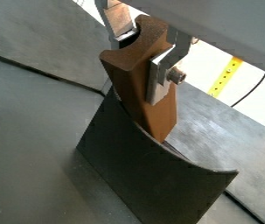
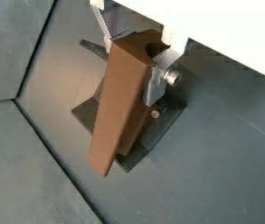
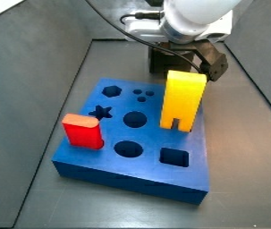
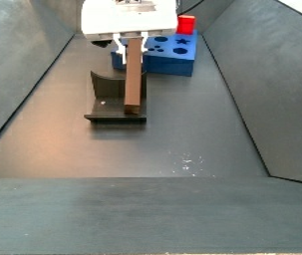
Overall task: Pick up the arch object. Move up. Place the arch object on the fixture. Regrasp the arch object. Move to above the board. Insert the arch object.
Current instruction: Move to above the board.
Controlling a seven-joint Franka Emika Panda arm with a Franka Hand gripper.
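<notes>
I see my claw point(image 4: 131, 42) at the upper centre of a side view, tilted well away from straight down, its silver fingers point(image 1: 163, 72) clamped on the arch object point(image 1: 142, 84).

I count one gripper point(image 4: 130, 42), positioned above the fixture point(image 4: 108, 100) and closed on one arch object point(image 4: 135, 75); there is one fixture. In a wrist view I count two silver fingers point(image 1: 165, 70) clamping that brown piece. I count one board point(image 3: 114, 143). Two blocks stand on it: one yellow block point(image 3: 183, 100) and one red block point(image 3: 82, 131). In the board's top I count one star hole point(image 3: 100, 113), one square hole point(image 3: 174, 158), one hexagon hole and five round holes point(image 3: 128, 149) that are visible; the yellow block may hide others.
</notes>
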